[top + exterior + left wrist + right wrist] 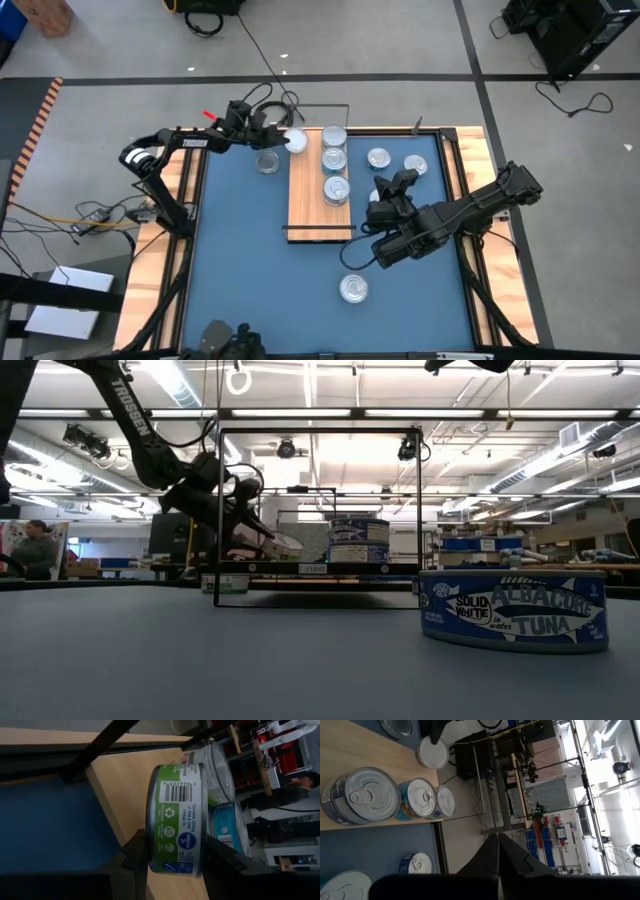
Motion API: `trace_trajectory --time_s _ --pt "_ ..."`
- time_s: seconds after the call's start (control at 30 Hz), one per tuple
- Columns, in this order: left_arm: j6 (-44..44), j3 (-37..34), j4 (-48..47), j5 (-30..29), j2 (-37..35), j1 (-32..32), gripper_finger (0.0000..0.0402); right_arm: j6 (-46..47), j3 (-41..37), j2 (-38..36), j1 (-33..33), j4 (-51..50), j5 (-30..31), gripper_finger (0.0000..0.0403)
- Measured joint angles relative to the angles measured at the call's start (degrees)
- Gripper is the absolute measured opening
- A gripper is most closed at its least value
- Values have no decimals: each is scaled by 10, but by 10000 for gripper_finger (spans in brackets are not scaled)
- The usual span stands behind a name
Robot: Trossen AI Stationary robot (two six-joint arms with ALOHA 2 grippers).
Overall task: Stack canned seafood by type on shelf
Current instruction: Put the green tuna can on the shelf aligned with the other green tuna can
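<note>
green-label tin (175, 817) clamped between left gripper (172, 862) fingers, tipped on edge over the far corner of the shelf (305, 205), beside tins (335, 160) already there. best levelled, then lowered onto its own kind before release. right gripper (498, 851) pinched together, empty, parked above the table.

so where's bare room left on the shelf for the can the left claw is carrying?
The shelf is bare down its left strip and at its near end, below the cans lined along its right edge. The left claw holds a green-label can at the far left corner. Crowded: table right of the shelf, with loose cans and the shut right claw.
</note>
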Motion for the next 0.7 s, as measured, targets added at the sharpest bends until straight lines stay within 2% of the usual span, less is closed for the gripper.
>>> trace_trajectory --time_s 0.7 --pt "50 0 -2 -63 -1 -20 165 -1 0 0 -2 0 0 6"
